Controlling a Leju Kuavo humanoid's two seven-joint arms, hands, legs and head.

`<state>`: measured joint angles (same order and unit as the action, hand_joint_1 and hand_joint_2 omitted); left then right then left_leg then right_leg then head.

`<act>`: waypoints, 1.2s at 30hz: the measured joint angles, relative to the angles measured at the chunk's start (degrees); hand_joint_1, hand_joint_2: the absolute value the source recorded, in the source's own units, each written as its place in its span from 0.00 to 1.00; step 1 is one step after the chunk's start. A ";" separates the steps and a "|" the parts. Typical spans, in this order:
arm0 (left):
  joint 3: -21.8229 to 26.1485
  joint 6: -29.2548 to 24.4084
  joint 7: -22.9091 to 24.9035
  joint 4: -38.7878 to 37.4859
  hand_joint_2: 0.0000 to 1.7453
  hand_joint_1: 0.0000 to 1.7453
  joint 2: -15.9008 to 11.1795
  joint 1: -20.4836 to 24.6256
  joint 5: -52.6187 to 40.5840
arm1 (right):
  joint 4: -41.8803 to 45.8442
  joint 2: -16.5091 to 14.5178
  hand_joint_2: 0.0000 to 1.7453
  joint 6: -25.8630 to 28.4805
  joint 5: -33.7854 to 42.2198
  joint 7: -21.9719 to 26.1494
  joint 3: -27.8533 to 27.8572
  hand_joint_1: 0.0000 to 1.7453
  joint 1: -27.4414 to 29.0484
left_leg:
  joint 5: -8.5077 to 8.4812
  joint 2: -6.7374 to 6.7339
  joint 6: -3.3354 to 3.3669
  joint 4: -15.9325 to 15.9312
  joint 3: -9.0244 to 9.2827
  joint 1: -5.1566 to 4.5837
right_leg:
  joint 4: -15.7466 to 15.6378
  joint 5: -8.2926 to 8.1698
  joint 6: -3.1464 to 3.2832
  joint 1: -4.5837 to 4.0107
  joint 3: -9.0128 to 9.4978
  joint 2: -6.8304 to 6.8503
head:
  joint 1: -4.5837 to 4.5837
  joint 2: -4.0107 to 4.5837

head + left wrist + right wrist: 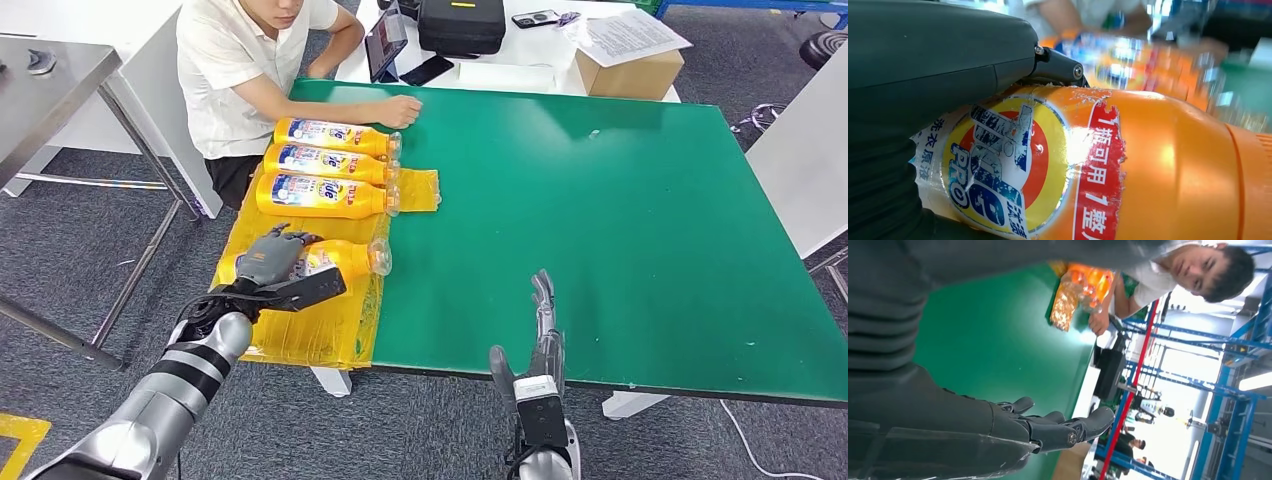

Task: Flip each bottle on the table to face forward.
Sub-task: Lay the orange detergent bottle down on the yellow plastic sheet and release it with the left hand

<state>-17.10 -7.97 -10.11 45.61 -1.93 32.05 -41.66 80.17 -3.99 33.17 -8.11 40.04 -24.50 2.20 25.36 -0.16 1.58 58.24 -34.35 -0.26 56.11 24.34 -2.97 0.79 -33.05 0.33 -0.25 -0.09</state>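
Several orange detergent bottles lie on their sides on a yellow plastic sheet [310, 335] at the green table's left end. The three far bottles [325, 165] show their blue labels upward. My left hand [270, 255] grips the nearest bottle [345, 258] from above, fingers wrapped over its body. In the left wrist view this held bottle [1128, 175] shows its round label turned toward the camera. My right hand [540, 335] hovers open at the table's near edge, fingers stretched out and holding nothing; its dark fingers [1048, 427] hang over the green surface.
A person [260, 60] sits at the table's far left corner with a hand [400, 110] resting on the green top beside the farthest bottle. A cardboard box [630, 70], papers and a black case [460, 25] stand on the white table behind.
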 joint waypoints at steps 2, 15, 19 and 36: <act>-0.62 3.41 -0.36 -3.08 1.00 0.76 -0.04 1.54 -0.22 | 0.18 -0.21 1.00 -1.30 0.60 0.00 -0.01 0.00 -0.02 | -0.01 0.00 0.00 0.00 0.01 0.00 | 0.00 0.00 0.00 0.00 0.01 0.00 | -0.01 0.00; 0.26 20.03 -6.58 -14.41 1.00 0.00 0.10 7.78 11.05 | 0.22 -0.89 1.00 -4.03 2.47 0.00 -1.02 0.00 -0.34 | -0.02 0.06 -0.02 0.00 0.17 0.00 | 0.04 0.00 0.00 0.00 0.21 0.04 | -0.01 0.00; 0.44 18.96 -9.65 -14.52 1.00 0.00 0.24 7.29 12.49 | 0.22 -0.89 1.00 -4.21 2.64 0.00 -1.13 0.00 -0.43 | -0.02 0.05 -0.02 0.00 0.17 0.00 | 0.03 0.00 0.00 0.00 0.21 0.04 | -0.01 0.00; -1.70 -15.10 -19.76 18.64 1.00 0.00 6.58 -15.69 14.68 | 2.62 -0.94 0.00 1.68 2.63 0.00 -1.39 0.00 2.34 | 0.06 0.03 -0.02 0.00 -0.08 -0.06 | -0.01 0.03 0.00 0.03 -0.08 0.00 | -0.01 0.00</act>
<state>-18.80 -23.08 -29.87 64.25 4.65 16.36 -26.98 82.79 -4.93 34.84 -5.48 40.04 -25.89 4.55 25.42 -0.13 1.56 58.24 -34.43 -0.32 56.10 24.37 -2.97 0.82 -33.13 0.33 -0.25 -0.09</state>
